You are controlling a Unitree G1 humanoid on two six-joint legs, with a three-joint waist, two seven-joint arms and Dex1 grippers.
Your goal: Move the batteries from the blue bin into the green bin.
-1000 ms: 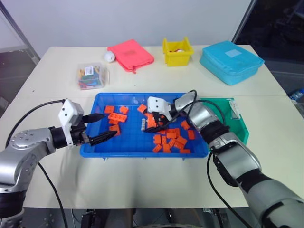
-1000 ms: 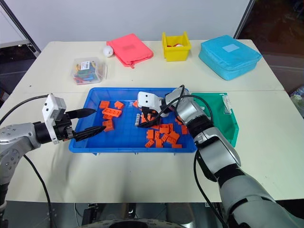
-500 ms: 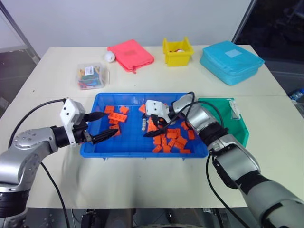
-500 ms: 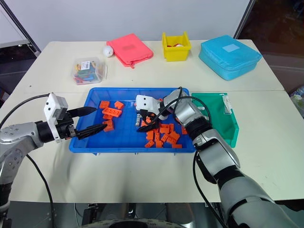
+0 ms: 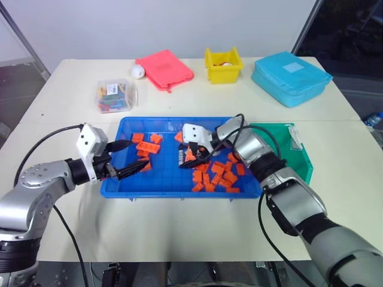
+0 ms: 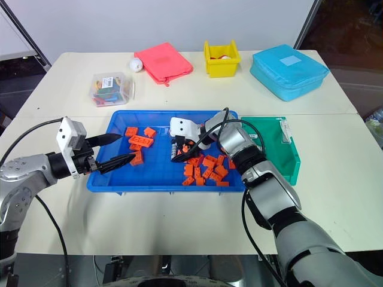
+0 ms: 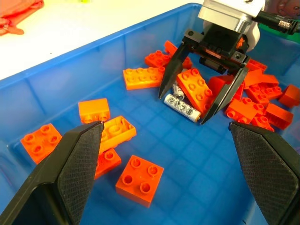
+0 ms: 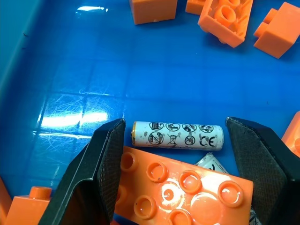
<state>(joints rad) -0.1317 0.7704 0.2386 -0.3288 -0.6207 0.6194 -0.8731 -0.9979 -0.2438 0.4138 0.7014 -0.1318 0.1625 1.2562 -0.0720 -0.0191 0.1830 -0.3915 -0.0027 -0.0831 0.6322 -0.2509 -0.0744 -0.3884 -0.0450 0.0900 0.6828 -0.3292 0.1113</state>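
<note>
Broadly, the shallow glossy blue plastic tray (image 5: 128, 185) sat around the middle of the matte cream table (image 5: 179, 221), the deeper green plastic bin (image 5: 299, 156) touching its right wall. Studded orange toy bricks (image 5: 215, 176) littered its floor. The right gripper (image 7: 203, 104) straddled a smooth white printed cylinder battery (image 8: 177, 135) mid-tray, fingers apart at either end. The left gripper (image 5: 133, 156) hung agape over the tray's left edge.
</note>
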